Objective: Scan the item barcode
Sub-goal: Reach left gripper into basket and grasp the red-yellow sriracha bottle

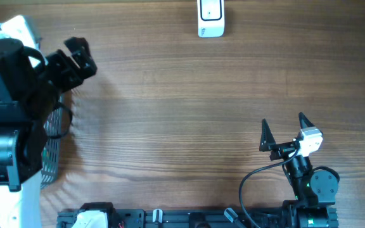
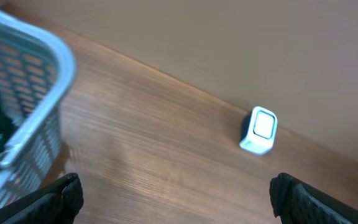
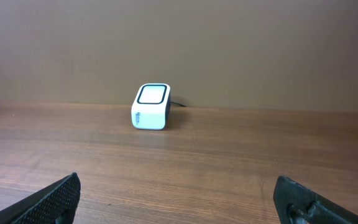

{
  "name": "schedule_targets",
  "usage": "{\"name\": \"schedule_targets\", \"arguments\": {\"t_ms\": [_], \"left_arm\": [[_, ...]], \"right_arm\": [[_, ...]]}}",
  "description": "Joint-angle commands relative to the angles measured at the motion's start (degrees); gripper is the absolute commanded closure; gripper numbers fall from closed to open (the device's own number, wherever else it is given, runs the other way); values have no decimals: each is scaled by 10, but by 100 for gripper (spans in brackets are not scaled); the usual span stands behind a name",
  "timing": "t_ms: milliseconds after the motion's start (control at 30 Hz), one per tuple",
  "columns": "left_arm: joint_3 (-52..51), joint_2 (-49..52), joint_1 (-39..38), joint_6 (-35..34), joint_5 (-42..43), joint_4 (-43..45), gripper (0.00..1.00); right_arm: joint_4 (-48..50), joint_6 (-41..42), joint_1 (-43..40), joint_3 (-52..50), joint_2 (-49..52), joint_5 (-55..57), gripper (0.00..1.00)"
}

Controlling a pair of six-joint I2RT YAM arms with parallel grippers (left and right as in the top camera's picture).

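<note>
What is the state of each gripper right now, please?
Left black two-finger gripper: open, holding nothing.
Right black two-finger gripper: open, holding nothing.

A brown wood-grain surface (image 1: 182, 95) is stretching across the whole overhead view. A light grey perforated plastic basket (image 2: 23, 68) is sitting at its left edge, only partly showing from overhead. A plain tan wall (image 3: 241, 50) is rising along the surface's far edge.
</note>
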Motion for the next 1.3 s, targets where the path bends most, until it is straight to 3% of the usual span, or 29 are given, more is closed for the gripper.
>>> {"name": "schedule_targets", "arguments": {"t_ms": [0,200,367,633,767,1267], "left_arm": [[15,8,69,-60,-43,-6,0],[15,23,210,-67,-43,-42,0],[15,59,316,-153,-43,-130,0],[15,137,345,-142,-61,-196,0],[15,178,362,-266,-90,-252,0],[-10,315,417,-296,-85,-228,0]], "right_arm": [[3,-7,3,-1,-5,7,0],[3,-7,3,-1,-5,7,0],[3,-7,3,-1,-5,7,0],[3,-7,3,-1,-5,7,0],[3,-7,3,-1,-5,7,0],[3,-7,3,-1,-5,7,0]]}}
